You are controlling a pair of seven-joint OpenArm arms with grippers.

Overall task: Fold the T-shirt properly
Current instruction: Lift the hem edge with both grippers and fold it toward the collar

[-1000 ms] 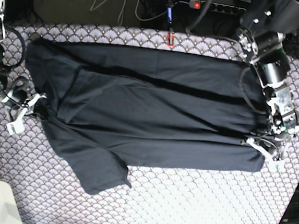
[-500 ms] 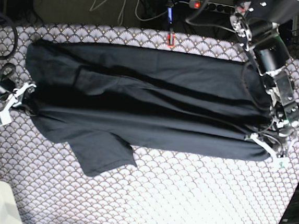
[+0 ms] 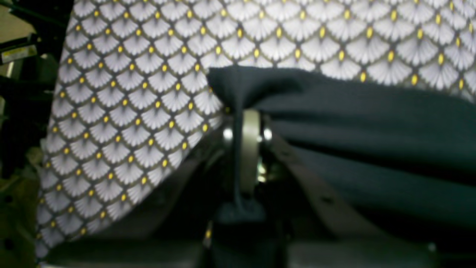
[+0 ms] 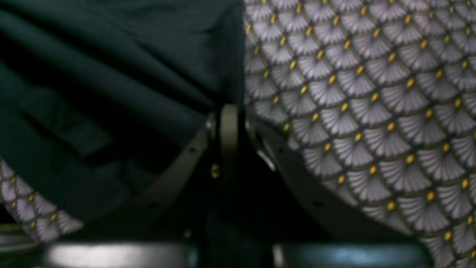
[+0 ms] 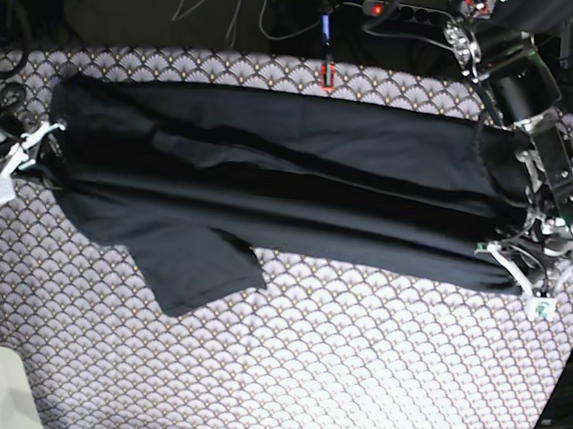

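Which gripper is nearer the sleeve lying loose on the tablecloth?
Right. The right gripper pinches the T-shirt just up-left of that sleeve; the left gripper grips the far end.

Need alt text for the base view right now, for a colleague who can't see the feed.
A black T-shirt lies stretched lengthwise across a scallop-patterned tablecloth, gripped at both ends: right gripper shut on its left edge, left gripper shut on its right edge. One sleeve spills toward the camera from the lower left.
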